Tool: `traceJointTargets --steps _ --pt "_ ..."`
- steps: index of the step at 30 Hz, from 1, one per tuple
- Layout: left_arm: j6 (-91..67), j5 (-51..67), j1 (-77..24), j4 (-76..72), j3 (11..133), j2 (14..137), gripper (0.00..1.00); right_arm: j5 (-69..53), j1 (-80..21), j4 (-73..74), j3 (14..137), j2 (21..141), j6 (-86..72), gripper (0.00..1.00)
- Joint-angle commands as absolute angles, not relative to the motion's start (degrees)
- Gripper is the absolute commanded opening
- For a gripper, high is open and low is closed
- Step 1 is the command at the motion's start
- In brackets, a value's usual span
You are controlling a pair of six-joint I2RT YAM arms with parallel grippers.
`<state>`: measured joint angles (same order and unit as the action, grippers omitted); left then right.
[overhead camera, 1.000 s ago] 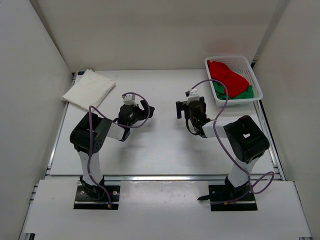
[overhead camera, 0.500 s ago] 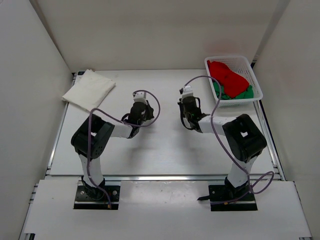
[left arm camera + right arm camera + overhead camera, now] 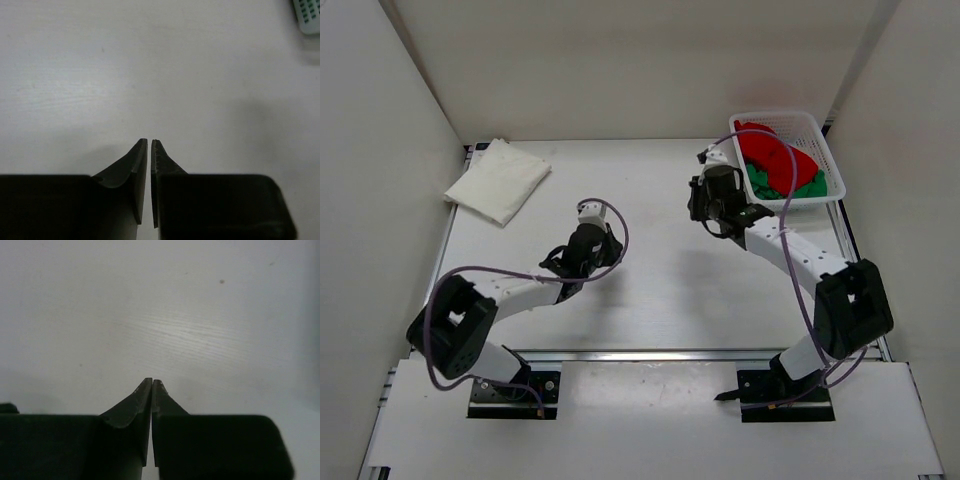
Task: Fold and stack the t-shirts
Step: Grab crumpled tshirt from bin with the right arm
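Observation:
A folded white t-shirt (image 3: 498, 180) lies at the table's far left corner. The red t-shirt (image 3: 775, 158) is heaped in the white basket (image 3: 785, 117) at the far right, on top of the green t-shirt (image 3: 808, 187). My left gripper (image 3: 595, 248) (image 3: 149, 141) hovers over bare table left of centre, shut on nothing. Just left of the basket, my right gripper (image 3: 705, 200) (image 3: 152, 381) is also shut with nothing between its fingers, over bare table. Neither touches a shirt.
One corner of the basket (image 3: 307, 15) shows at the top right of the left wrist view. White walls close in the table on the left, back and right. A metal rail (image 3: 620, 355) runs along the near edge.
Both grippers have gone from open to shut. The left arm has stretched out low, its elbow swinging to the near left. The right arm has reached out toward the basket.

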<state>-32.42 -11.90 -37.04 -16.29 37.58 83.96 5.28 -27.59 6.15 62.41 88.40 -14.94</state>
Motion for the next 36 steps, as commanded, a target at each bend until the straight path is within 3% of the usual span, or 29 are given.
traceJointTargets --steps 1,5,7,9,11,12,22,28,36 --pt "-32.17 -13.45 -38.94 -10.46 34.46 76.83 0.2 7.01 -28.29 10.02 67.06 82.19 -12.32 0.03" --pt "-29.71 -15.91 -40.42 -7.9 31.48 69.46 0.21 10.29 -24.36 10.98 69.6 79.72 -13.0 0.0" --pt "-28.83 -13.37 -41.22 -13.85 28.39 65.4 0.25 8.45 -15.52 12.3 71.88 81.38 -15.37 0.06" --pt "-29.09 -8.72 -39.56 -14.76 27.59 63.98 0.25 5.03 -9.27 13.71 74.08 84.97 -15.56 0.14" --pt "-29.62 -7.13 -39.64 -14.5 28.12 64.16 0.26 3.35 -3.02 12.32 76.54 88.13 -15.64 0.33" --pt "-29.36 -6.77 -40.42 -15.46 27.6 64.07 0.29 0.99 -1.86 11.7 78.03 91.2 -15.56 0.38" --pt "-31.55 -1.67 -41.4 -20.74 25.31 67.32 0.3 -4.3 5.44 13.61 97.98 116.78 -11.86 0.4" --pt "-32.34 -0.44 -40.52 -21.61 25.14 68.64 0.32 -3.96 5.36 14.24 108.7 125.66 -10.55 0.46" --pt "-33.13 -1.14 -38.41 -21.8 24.7 68.64 0.32 -2.81 4.13 22.68 124.43 136.23 -6.86 0.45"
